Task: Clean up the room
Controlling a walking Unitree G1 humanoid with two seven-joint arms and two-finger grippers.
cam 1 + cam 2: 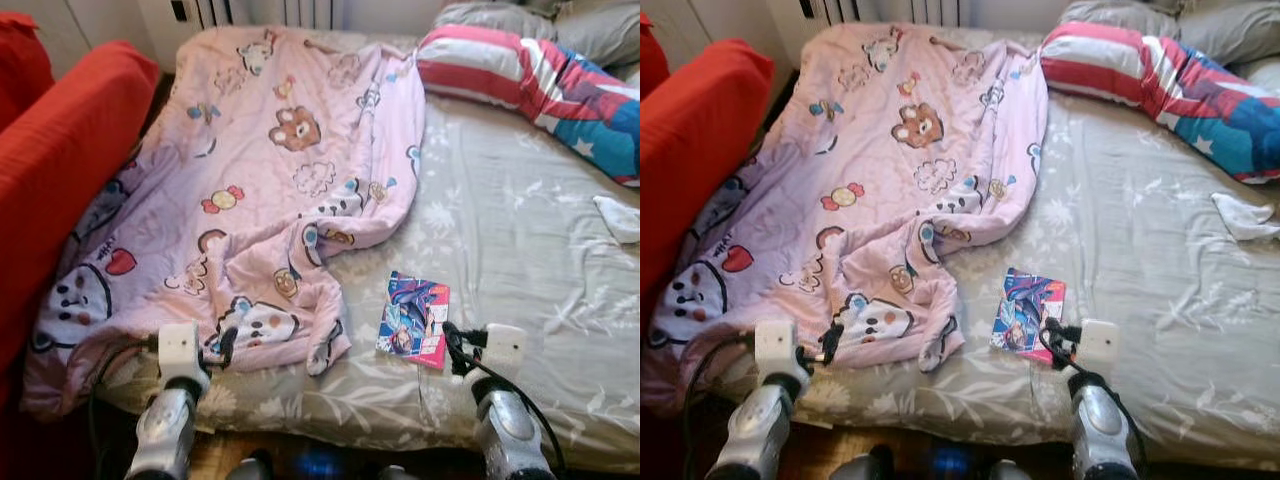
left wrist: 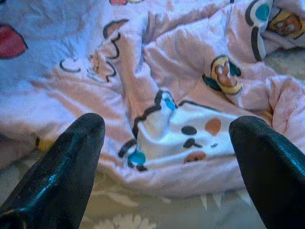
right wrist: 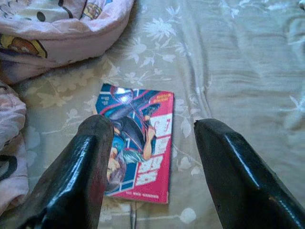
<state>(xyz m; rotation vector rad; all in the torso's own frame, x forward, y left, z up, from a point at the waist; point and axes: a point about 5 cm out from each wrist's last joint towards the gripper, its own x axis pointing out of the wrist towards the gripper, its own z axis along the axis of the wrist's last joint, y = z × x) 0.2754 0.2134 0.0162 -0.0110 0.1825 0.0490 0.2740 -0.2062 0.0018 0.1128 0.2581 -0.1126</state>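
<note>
No text is legible: the lettering on the comic book (image 3: 138,143) cover and on the pink blanket (image 1: 250,180) is too blurred.

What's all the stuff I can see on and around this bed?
Blanket: one, pink with cartoon prints, crumpled over the bed's left half.
Book: one, blue and pink cover, flat on the sheet near the front edge.
Sheet: one, grey floral, covering the mattress.
Striped pillow: one, red, white, blue, at the head.
Grey pillows: behind it.
White cloth: one, right edge.
Sofa: red, left.
Left gripper: open, before the blanket.
Right gripper: open, angled toward the book.
</note>
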